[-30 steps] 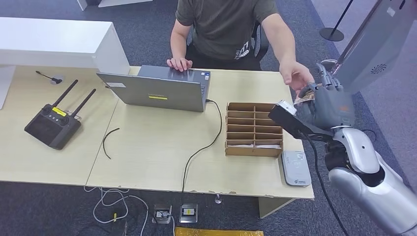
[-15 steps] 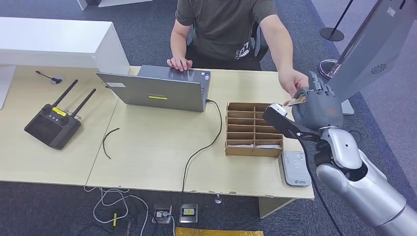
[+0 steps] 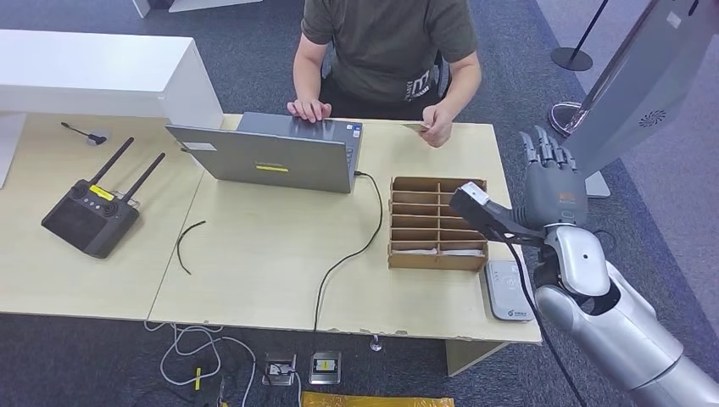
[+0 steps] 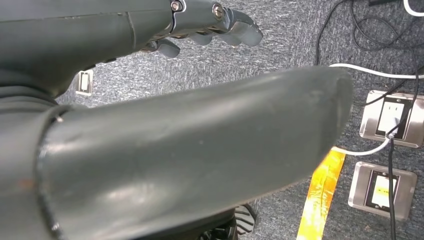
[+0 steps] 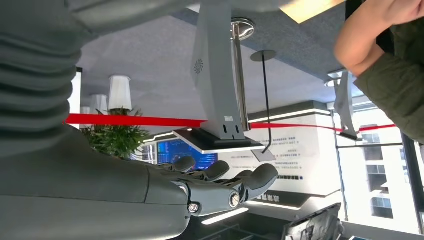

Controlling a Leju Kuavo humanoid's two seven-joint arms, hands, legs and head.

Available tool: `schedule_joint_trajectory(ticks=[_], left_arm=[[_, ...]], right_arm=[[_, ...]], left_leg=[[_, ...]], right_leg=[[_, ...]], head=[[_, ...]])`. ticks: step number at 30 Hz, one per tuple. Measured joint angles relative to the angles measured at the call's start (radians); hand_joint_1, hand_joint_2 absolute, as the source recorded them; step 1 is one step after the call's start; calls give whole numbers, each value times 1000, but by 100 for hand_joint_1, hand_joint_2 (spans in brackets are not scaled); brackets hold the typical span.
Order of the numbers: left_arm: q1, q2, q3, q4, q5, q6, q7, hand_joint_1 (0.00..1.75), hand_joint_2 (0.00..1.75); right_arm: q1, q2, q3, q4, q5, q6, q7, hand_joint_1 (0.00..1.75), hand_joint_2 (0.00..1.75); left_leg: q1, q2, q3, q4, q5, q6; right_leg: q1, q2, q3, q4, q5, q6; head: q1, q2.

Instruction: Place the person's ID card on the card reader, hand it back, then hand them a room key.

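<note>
Your surface (image 3: 254, 254) runs left to right, with the person (image 3: 386, 42) seated behind it.

Far left you have the controller (image 3: 89, 216); just right of it lies a loose cable piece (image 3: 188, 242). The laptop (image 3: 271, 157) stands toward the back at the middle, right in front of the person. To its right sits the divided box (image 3: 438, 223), and the card reader (image 3: 509, 290) lies at the front right corner, just beside the box. The person's hand (image 3: 438, 127) holds the card (image 3: 415, 127) behind the box. Your right hand (image 3: 553, 182) hangs off the surface's right edge, well apart from the card. Your left hand (image 4: 150, 125) is down over the floor (image 4: 280, 55), above the floor sockets (image 4: 387, 150).
</note>
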Motion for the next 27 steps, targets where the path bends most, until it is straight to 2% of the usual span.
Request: schedule_joint_trajectory(ticks=[5,11,15,27], left_arm=[[2,0,1,1,6,0,-5,0,0],[18,1,1,1,24,0,-9,0,0],[29,0,1,1,37,-1,-23,0,0],[30,1,1,2,47,0,-41,0,0]], right_arm=[[12,8,-5,9,-40,32,-10,0,0],[39,2,-3,-19,-51,180,56,0,0],[79,-23,-13,-74,-53,241,81,0,175],[176,-77,-47,-173,-70,261,87,0,175]], left_leg=[[0,0,0,0,0,0],[0,0,0,0,0,0],[0,0,0,0,0,0],[0,1,1,0,0,0]], right_leg=[[0,0,0,0,0,0],[0,0,0,0,0,0],[0,0,-1,0,0,0],[0,2,0,0,0,0]], head=[[0,0],[0,0],[0,0],[0,0]])
